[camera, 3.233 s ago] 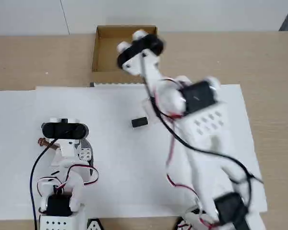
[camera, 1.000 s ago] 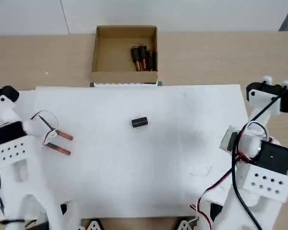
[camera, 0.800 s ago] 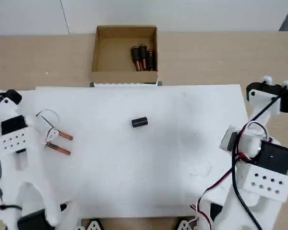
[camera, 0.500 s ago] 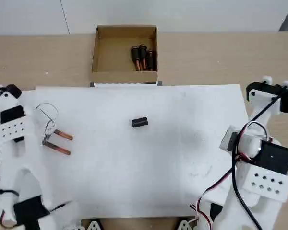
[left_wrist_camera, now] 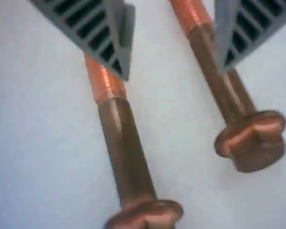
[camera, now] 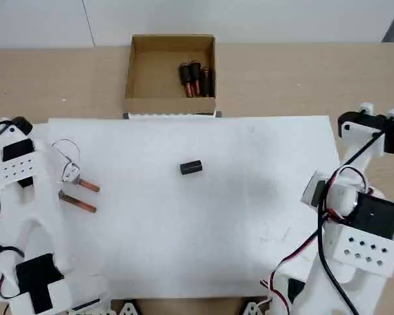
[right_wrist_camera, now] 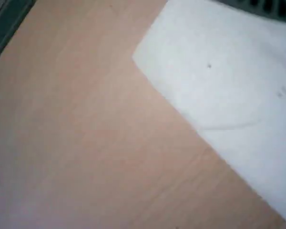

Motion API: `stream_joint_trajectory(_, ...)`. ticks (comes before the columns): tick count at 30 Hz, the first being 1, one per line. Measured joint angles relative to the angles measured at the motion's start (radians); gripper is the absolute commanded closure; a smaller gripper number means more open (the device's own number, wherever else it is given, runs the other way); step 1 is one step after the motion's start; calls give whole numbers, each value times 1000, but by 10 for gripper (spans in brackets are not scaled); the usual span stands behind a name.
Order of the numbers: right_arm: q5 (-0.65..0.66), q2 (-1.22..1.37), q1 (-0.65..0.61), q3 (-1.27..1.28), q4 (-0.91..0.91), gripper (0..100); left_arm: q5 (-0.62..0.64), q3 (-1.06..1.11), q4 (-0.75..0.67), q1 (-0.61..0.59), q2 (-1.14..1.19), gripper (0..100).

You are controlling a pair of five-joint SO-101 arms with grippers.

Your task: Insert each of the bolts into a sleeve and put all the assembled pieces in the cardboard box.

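Two copper bolts [camera: 85, 185] [camera: 77, 201] lie side by side on the white sheet near its left edge. My left gripper [camera: 65, 184] is right over their threaded ends. In the left wrist view its grey fingers [left_wrist_camera: 109, 38] stand open above the bolts [left_wrist_camera: 121, 143] [left_wrist_camera: 229, 105], holding neither. A black sleeve [camera: 191, 167] lies alone mid-sheet. The cardboard box [camera: 129, 72] at the back holds a few assembled pieces [camera: 196, 79]. My right arm [camera: 371, 128] is at the sheet's right edge, over the wooden table [right_wrist_camera: 86, 143].
The white sheet [camera: 184, 230] covers most of the table, and its corner [right_wrist_camera: 219, 86] appears in the right wrist view. Bare wood surrounds the box. Red and black cables hang along the right arm.
The right arm has withdrawn from the box to the table's right side. Over the last second the left arm's upper links swung toward the back; the bolts and sleeve stayed put.
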Motion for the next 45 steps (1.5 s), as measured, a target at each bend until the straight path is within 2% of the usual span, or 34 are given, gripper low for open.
stream_joint_trajectory(12, 0, 0, 0, 0, -54, 995, 5, 28, 12, -37, 3, 882)
stream_joint_trajectory(33, 0, 0, 0, 66, -78, 995, 3, 166, -161, -37, 3, 884)
stream_joint_trajectory(40, 0, 0, 0, 66, -78, 995, 3, 143, -180, -29, 86, 996)
stream_joint_trajectory(45, 0, 0, 0, 66, -78, 995, 3, 87, -170, -25, 155, 994)
